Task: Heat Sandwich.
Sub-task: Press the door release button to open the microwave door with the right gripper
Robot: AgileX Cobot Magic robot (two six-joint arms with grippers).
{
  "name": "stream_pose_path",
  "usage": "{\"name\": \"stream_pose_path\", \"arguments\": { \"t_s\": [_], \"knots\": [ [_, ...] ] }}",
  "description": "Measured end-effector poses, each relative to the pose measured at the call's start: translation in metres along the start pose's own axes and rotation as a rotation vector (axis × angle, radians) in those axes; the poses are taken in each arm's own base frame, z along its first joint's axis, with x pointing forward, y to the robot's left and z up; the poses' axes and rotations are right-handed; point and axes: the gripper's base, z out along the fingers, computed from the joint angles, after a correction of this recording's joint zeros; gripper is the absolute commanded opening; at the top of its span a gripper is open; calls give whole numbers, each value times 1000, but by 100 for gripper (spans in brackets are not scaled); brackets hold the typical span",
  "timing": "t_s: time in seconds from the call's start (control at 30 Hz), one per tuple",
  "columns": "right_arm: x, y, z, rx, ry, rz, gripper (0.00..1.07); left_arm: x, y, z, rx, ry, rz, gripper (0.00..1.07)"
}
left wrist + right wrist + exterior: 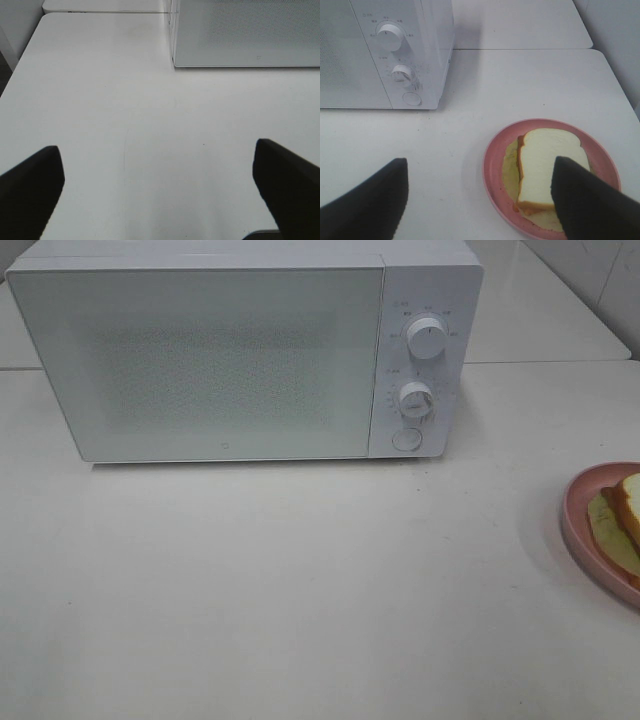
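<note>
The sandwich (540, 167), white bread with tan crust over a pale green layer, lies on a pink round plate (495, 170); the exterior high view shows the sandwich (622, 520) and plate (580, 515) cut off at the table's right edge. The white microwave (240, 355) stands at the back with its door shut. My right gripper (480, 200) hovers open, one dark finger (585, 200) over the sandwich's near corner, the other over bare table. My left gripper (157, 190) is open above bare table, in front of the microwave's (245, 32) left corner. Neither gripper shows in the exterior high view.
Two knobs (427, 340) (415, 400) and a round button (406, 439) sit on the microwave's right panel. The white table (300, 580) stretches in front; a second white surface (540, 310) adjoins behind.
</note>
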Motion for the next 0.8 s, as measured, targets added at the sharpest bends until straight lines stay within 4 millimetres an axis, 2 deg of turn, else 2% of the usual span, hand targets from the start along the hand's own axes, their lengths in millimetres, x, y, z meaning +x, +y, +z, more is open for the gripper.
{"name": "stream_pose_path", "arguments": {
  "t_s": [0.37, 0.6, 0.8],
  "knots": [
    [-7, 0, 34, 0, -6, 0, 76, 0, 0, 0, 0, 0, 0, 98],
    [-9, 0, 66, -2, -43, 0, 76, 0, 0, 0, 0, 0, 0, 98],
    [-13, 0, 84, -3, -77, 0, 76, 0, 0, 0, 0, 0, 0, 98]
  ]
}}
